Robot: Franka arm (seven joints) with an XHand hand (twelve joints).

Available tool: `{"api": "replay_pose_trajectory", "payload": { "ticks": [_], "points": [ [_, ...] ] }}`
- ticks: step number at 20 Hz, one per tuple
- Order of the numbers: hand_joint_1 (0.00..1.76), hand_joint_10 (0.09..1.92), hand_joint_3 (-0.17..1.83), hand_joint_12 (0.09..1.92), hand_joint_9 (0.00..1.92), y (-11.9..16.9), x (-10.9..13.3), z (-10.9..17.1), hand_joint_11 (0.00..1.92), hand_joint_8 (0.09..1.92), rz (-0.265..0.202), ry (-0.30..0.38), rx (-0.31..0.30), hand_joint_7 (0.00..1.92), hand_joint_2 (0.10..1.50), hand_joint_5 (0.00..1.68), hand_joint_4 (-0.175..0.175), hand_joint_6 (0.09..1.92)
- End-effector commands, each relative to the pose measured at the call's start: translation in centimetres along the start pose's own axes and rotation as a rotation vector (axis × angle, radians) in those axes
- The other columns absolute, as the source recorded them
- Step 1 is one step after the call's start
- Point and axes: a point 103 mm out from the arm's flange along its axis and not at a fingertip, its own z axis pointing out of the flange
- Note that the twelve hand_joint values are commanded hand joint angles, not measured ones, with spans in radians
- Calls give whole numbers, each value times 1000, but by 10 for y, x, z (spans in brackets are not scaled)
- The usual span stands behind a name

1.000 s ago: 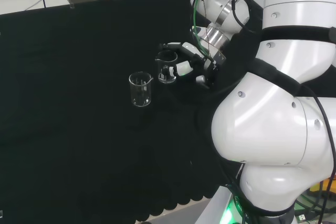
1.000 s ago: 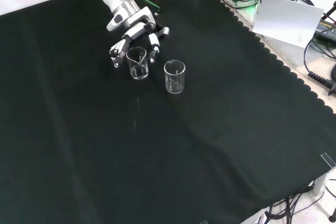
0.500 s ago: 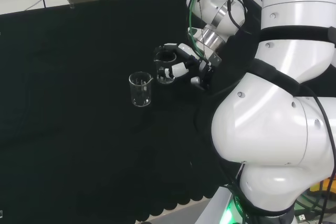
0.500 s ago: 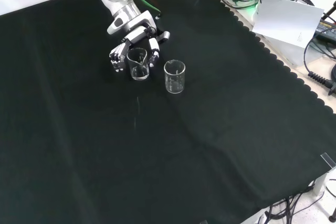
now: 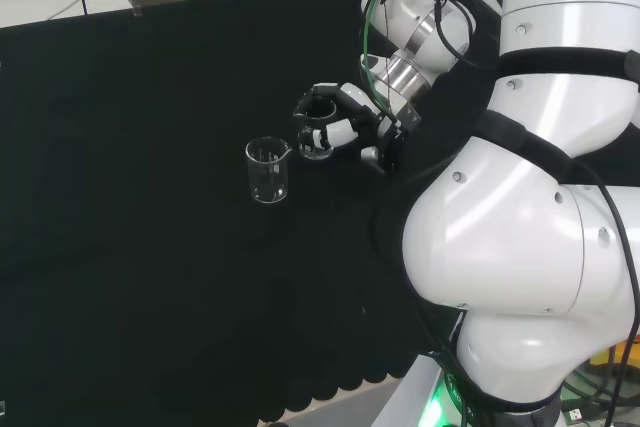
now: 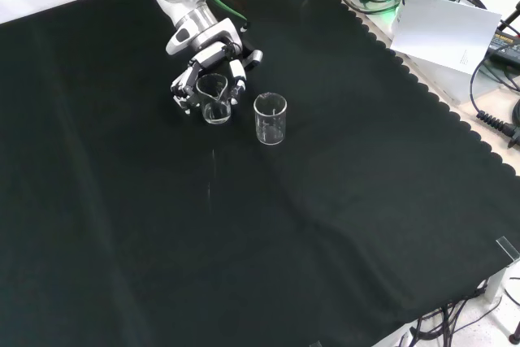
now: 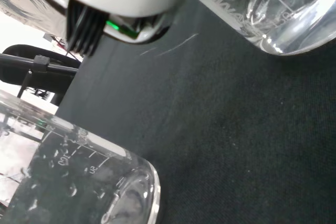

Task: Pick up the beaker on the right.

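risk: clear beaker (image 5: 316, 137) could slip or tip as it lifts, or knock the second beaker (image 5: 267, 170) just beside it on the bench (image 5: 120, 247); robot hand (image 5: 345, 122) sits low off the angled wrist, fingers (image 6: 238, 80) curled round the right-hand beaker in head view.

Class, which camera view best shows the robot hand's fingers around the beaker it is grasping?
The front view: the robot hand curls its fingers round both sides of the beaker, seen whole. The head view shows this from the side, the arm's links crowding it. The wrist view shows beaker glass close up.
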Motion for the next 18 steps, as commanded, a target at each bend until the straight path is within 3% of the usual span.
{"api": "replay_pose_trajectory", "payload": {
  "ticks": [1,9,12,13,14,16,18],
  "points": [
    [1082,616,772,1362,614,1,-1,2,158,845,-1,31,32,491,511,623,-41,1236],
    [1084,609,777,1357,593,2,-6,5,175,845,14,95,60,454,514,545,-33,1189],
    [1079,613,768,1344,597,2,-5,0,227,842,27,109,18,464,560,590,-30,1142],
    [1084,616,677,1332,661,2,-3,-2,302,839,35,90,-10,568,655,762,8,1077],
    [1147,592,581,1251,835,2,-1,-3,531,801,39,64,-34,805,724,942,32,963],
    [1236,471,480,1043,1113,3,4,-6,915,645,42,25,-77,1147,765,1169,54,733],
    [1277,325,505,845,1297,4,11,-6,1191,410,24,-11,-120,1366,718,1294,56,545]
  ]
}}
